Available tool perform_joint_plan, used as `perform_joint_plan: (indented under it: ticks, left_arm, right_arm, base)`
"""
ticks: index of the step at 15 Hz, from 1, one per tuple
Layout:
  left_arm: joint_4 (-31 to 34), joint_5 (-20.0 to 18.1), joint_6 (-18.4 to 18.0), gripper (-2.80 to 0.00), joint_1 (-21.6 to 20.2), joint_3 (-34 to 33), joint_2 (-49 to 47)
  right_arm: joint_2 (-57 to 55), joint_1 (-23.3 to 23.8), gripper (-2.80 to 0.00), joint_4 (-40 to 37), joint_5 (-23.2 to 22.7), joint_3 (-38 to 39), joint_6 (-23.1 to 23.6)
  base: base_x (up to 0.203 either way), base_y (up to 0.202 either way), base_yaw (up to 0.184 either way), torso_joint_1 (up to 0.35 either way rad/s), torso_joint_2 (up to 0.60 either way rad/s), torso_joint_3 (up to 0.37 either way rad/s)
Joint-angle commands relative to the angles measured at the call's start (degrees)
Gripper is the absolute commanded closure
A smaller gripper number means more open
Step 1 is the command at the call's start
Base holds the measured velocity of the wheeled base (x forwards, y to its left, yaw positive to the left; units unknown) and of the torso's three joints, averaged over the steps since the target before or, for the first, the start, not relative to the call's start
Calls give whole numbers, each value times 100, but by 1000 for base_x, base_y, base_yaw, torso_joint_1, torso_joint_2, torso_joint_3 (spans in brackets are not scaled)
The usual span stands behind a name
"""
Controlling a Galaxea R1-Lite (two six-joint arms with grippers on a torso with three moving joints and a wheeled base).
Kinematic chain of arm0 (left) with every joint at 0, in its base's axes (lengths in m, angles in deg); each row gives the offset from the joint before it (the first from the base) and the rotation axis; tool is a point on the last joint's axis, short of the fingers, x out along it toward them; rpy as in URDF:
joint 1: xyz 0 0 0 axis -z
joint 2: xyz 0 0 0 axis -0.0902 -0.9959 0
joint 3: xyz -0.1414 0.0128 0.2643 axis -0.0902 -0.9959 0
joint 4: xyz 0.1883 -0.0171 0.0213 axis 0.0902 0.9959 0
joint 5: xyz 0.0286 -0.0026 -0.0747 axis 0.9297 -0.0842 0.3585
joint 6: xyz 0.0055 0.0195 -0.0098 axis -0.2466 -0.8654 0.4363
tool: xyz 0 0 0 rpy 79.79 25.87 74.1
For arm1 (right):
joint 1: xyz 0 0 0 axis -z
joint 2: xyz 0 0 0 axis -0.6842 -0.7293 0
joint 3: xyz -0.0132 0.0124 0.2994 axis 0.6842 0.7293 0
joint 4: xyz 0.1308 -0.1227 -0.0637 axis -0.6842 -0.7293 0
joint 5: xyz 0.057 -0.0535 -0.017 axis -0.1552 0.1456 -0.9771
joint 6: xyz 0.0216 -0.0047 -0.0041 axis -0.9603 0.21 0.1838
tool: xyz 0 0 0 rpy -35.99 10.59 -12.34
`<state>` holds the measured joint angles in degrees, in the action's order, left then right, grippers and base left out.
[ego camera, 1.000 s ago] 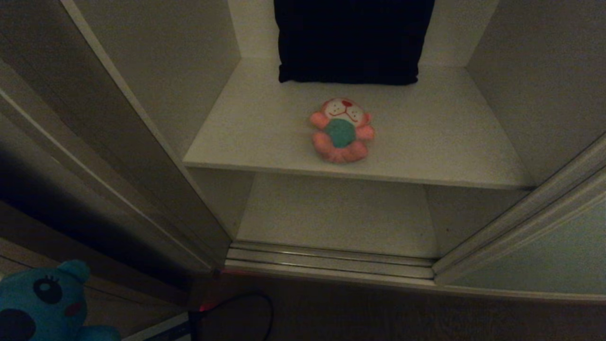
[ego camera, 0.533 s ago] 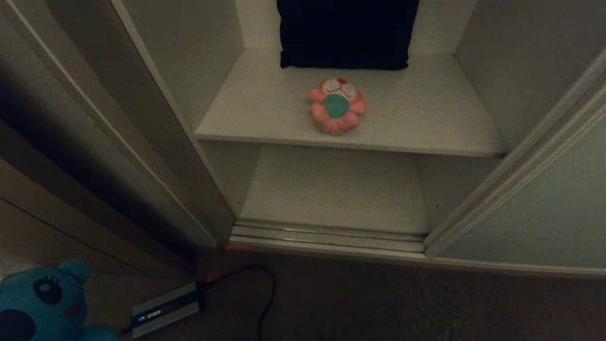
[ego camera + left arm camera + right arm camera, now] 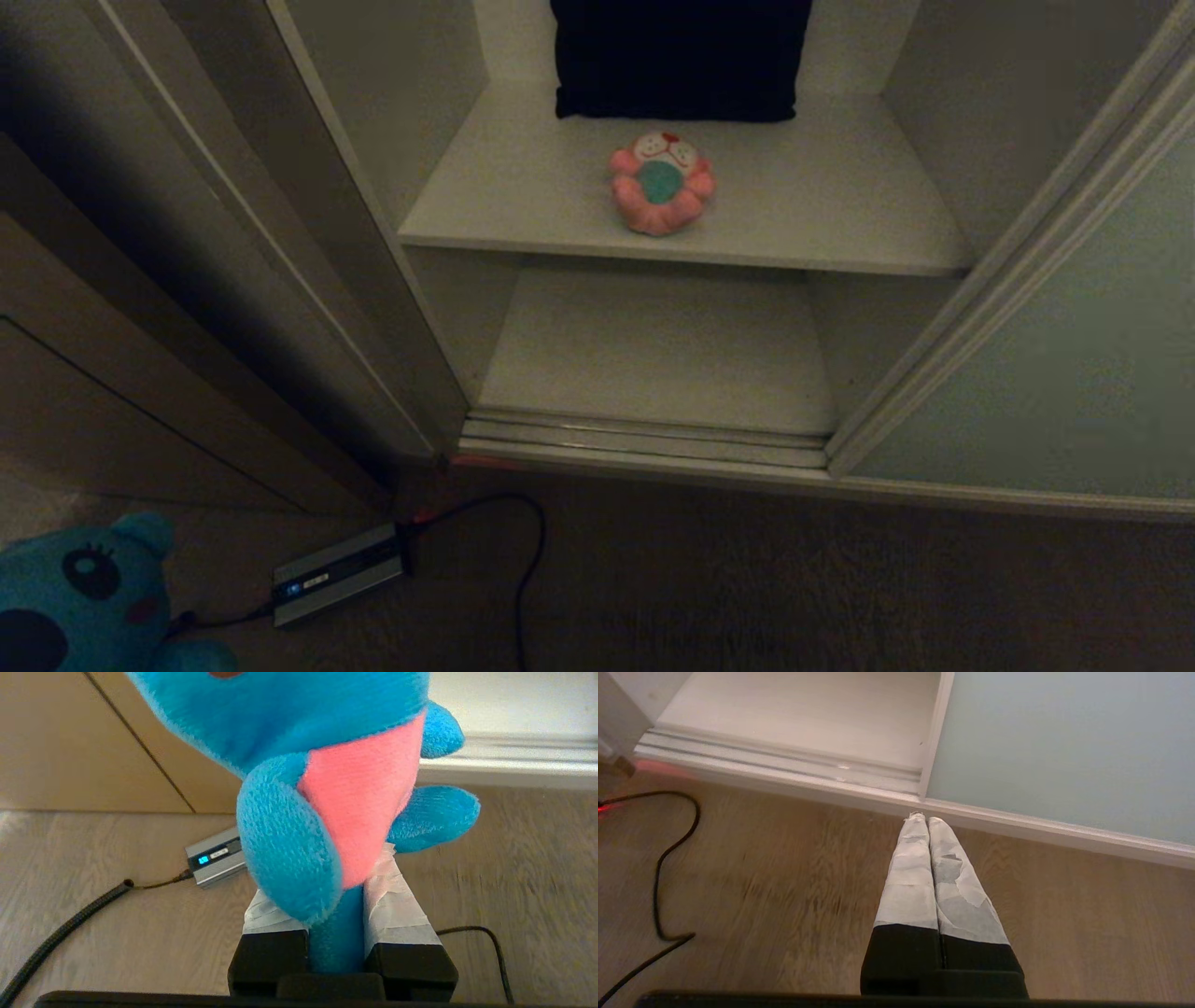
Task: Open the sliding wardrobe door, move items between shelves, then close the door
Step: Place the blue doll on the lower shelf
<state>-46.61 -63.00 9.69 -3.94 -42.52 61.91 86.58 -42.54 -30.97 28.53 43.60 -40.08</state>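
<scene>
The wardrobe stands open, its pale grey-green sliding door pushed to the right. A pink plush toy with a teal shirt lies on the upper shelf; the lower shelf is bare. My left gripper is shut on a leg of the teal bear, whose head shows at the bottom left of the head view as the teal bear. The right gripper hangs shut and empty over the wood floor, close to the wardrobe's bottom track.
A big dark folded cloth lies at the back of the upper shelf. A grey power brick with a black cable sits on the floor before the wardrobe's left corner. A darker brown panel stands at the left.
The whole head view has shifted: the wardrobe now sits higher and smaller, and more floor with the power brick shows. The pink toy and held bear keep their places.
</scene>
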Motion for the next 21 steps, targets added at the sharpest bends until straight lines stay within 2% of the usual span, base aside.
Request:
perform_joint_plan:
  ticks: [1, 9, 21]
  left_arm:
    - [6, -2, -19, 0, -2, 3, -7]
    - [-1, 7, 59, 0, -9, -2, -7]
    - [-3, 7, 67, 0, -2, -2, -7]
  right_arm:
    - [-5, -2, 0, -2, -3, 21, 3]
    - [-5, -2, 0, 5, -3, 18, 3]
    - [-5, -2, 0, -2, -3, 25, 3]
  base:
    - [0, 0, 0, 0, 0, 0]
    - [0, 0, 0, 0, 0, -23]
    - [0, 0, 0, 4, 4, -191]
